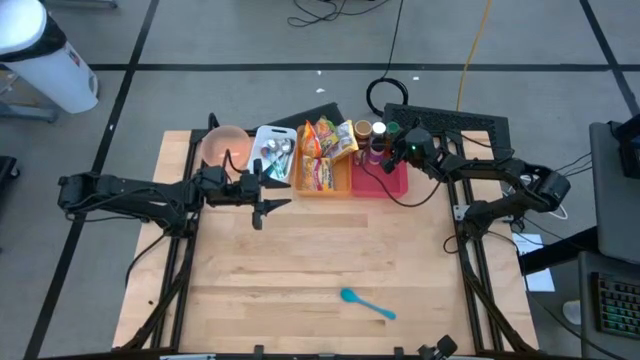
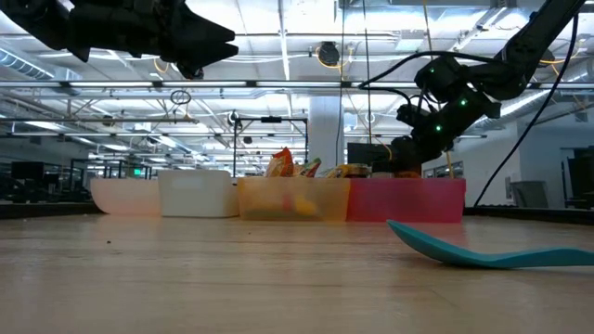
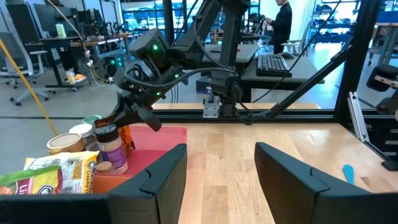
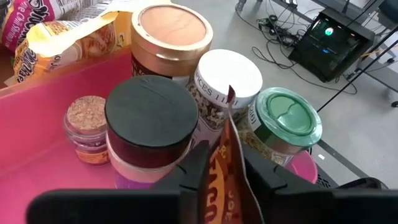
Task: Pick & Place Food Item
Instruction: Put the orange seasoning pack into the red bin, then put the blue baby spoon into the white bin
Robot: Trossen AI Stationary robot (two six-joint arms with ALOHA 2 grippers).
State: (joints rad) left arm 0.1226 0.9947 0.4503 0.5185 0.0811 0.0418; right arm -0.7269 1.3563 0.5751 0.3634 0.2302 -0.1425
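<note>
An orange snack packet (image 4: 225,163) sits pinched between the right gripper's (image 4: 225,171) fingers, over the pink bin (image 4: 37,115). Packed jars (image 4: 152,124) crowd it; a thin grip could slip or drag them. The left gripper (image 1: 268,195) hovers spread apart and empty beside the orange bin (image 1: 325,185). A blue spoon (image 1: 368,304) lies well clear.
</note>
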